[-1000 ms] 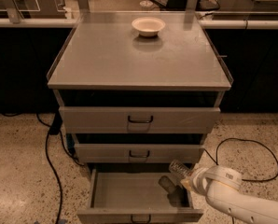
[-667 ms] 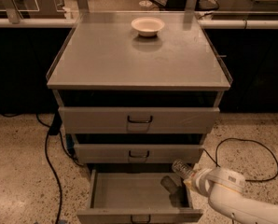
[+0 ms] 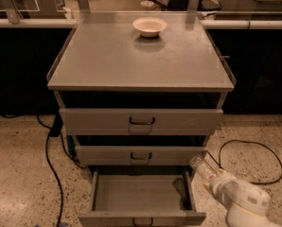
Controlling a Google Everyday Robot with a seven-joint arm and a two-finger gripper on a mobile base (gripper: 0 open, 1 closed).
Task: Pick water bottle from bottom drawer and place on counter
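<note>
My pincer sits low on the right, just outside the right wall of the bottom drawer. It is clamped on the water bottle. The bottle tilts up and to the left out of the end of my white arm. Its far end is near the right end of the middle drawer, off the tray. The bottom drawer stands pulled out. The top drawer sits further in, under the worktop. A white bowl stands on the worktop near its back edge, about midway along. A dark cable trails over the speckled floor to the left.
</note>
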